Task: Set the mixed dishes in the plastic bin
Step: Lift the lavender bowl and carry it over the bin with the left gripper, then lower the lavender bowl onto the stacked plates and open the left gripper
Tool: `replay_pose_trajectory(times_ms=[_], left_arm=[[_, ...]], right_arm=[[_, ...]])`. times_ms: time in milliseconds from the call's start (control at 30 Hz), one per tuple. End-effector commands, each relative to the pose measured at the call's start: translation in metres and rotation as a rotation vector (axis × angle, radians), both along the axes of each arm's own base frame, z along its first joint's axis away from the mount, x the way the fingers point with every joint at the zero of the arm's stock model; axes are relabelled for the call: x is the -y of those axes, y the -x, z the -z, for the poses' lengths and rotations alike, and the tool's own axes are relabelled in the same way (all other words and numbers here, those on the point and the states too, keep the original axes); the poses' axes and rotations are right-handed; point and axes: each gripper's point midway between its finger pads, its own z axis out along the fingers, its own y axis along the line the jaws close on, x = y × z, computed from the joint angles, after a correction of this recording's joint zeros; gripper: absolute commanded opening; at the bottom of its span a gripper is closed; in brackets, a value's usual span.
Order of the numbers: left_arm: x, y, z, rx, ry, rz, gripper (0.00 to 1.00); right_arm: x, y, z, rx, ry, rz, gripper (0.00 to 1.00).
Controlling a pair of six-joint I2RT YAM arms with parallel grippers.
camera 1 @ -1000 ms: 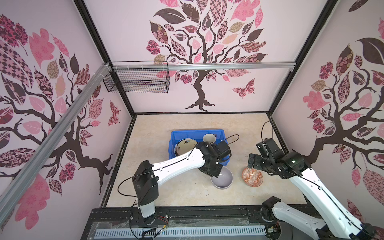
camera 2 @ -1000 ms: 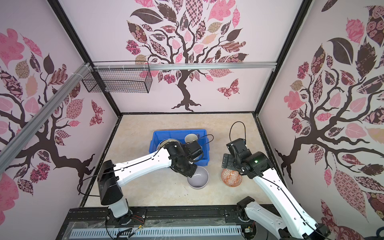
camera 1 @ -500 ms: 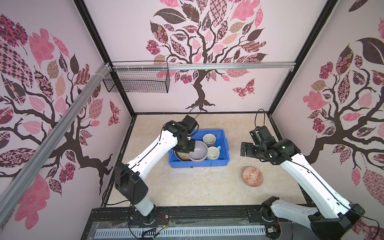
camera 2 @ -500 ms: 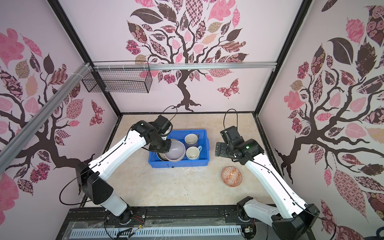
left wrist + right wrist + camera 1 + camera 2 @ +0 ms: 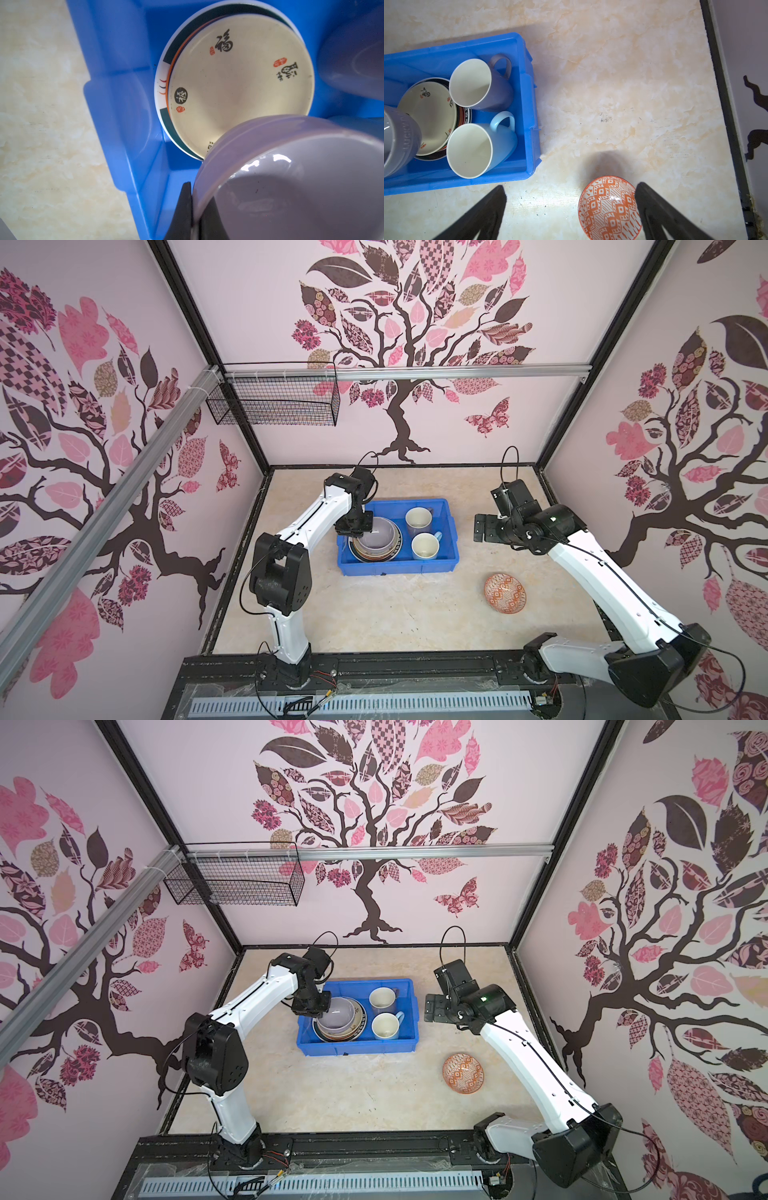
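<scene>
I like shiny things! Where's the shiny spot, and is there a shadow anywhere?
Left wrist view: a white glare spot sits on the lavender bowl. Right wrist view: a soft dark shadow lies on the table beside the patterned bowl.

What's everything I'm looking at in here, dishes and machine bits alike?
plastic bin: one, bright blue, on the table.
plates: a stack, count unclear, cream on top, inside the bin.
lavender bowl: one, over the plates, gripped at its rim.
lavender mug and light-blue mug: two, in the bin beside the plates.
patterned bowl: one, orange-white, outside the bin.
wire basket: one, black, on the back rail.
left tool: one, black, shut on the lavender bowl.
right tool: one, black, open, above the table.
</scene>
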Motion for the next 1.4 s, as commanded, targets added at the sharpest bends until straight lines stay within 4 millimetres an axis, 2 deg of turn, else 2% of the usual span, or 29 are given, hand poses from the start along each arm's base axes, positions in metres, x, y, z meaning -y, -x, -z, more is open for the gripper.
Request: replay_pose_trajectory(times_ms=[0, 233, 533, 700, 800, 1000, 1200, 1267, 1367], left_arm=[[0.008, -0.028, -0.015, 0.094, 0.026, 0.016, 0.01], [0.006, -0.042, 0.005, 0.071, 0.02, 0.006, 0.02], [0.004, -0.055, 0.018, 0.053, 0.038, 0.0, 0.03], [0.003, -0.056, 0.022, 0.04, 0.04, -0.001, 0.09], [0.006, -0.055, 0.022, 0.035, 0.051, 0.002, 0.18], [0.009, -0.052, 0.012, 0.036, 0.077, 0.01, 0.46], [0.012, -0.051, -0.014, 0.081, 0.108, 0.013, 0.64], [0.012, -0.051, -0.026, 0.106, 0.122, 0.008, 0.73], [0.014, -0.05, -0.044, 0.15, 0.15, 0.007, 0.79]], right_arm=[[0.002, -0.008, -0.004, 0.004, 0.007, 0.0, 1.0], [0.004, -0.013, -0.001, -0.012, 0.006, 0.003, 1.0], [0.012, -0.013, 0.004, -0.031, 0.021, 0.015, 1.0], [0.015, -0.013, 0.005, -0.038, 0.023, 0.02, 1.0], [0.016, -0.013, 0.006, -0.039, 0.023, 0.023, 0.99], [0.017, -0.014, 0.007, -0.041, 0.025, 0.025, 1.0], [0.015, -0.013, 0.012, -0.053, 0.011, 0.02, 0.99], [0.015, -0.012, 0.015, -0.059, 0.013, 0.025, 1.0], [0.017, -0.008, 0.025, -0.071, 0.009, 0.033, 1.0]])
